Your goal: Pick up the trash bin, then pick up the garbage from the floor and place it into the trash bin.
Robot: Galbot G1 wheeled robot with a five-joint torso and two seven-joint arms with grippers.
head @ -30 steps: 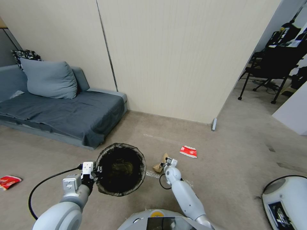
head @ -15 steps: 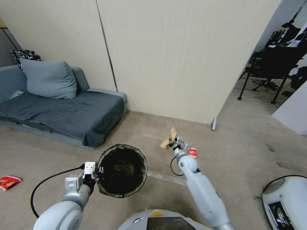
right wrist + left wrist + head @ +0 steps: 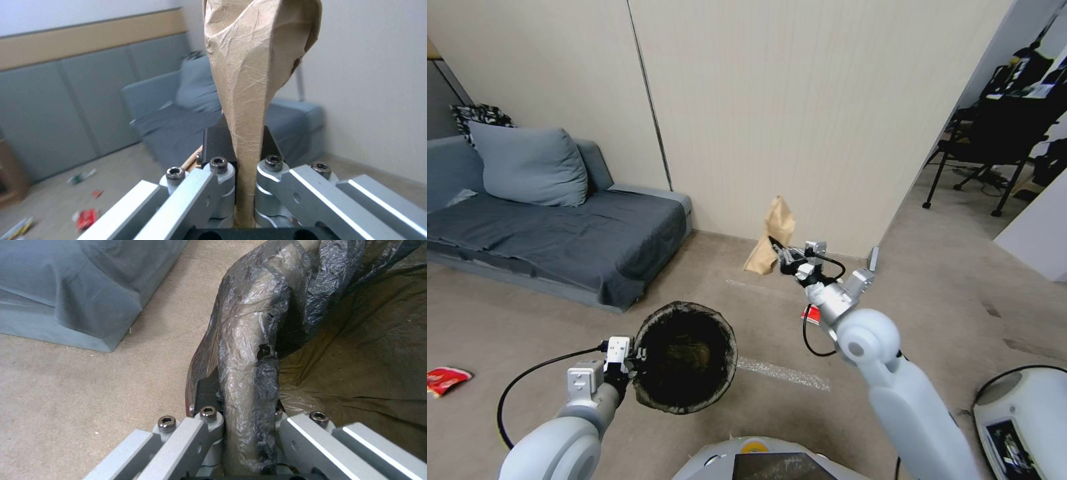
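The right gripper [image 3: 779,253] is holding a crumpled piece of brown paper [image 3: 770,235] up in the air, its jaws pinched hard on the paper's lower end, as the right wrist view [image 3: 244,173] is showing; the paper [image 3: 262,53] is standing above the fingers and sagging toward the left; it is hanging in front of the wall, far of and to the right of the bin [image 3: 686,355].

The left gripper [image 3: 627,357] is clamping the bin's left rim; in the left wrist view its jaws [image 3: 242,426] are pressed together on the liner-covered rim [image 3: 249,350]; the bin is sitting near the robot, mouth open and facing up, with something already lying in the bottom.

The step in hand appears to be carrying the paper over to the bin; doing it well probably means bringing the right gripper left and nearer until the paper is hanging squarely above the dark opening, lowering it inside the rim, and only then letting go, since so light a sheet could drift; the left arm is best kept steady so the mouth is not tipping.

More garbage is waiting: a red carton [image 3: 810,315] on the floor just behind the right arm; a red wrapper [image 3: 446,380] far to the left, near the sofa [image 3: 560,240].
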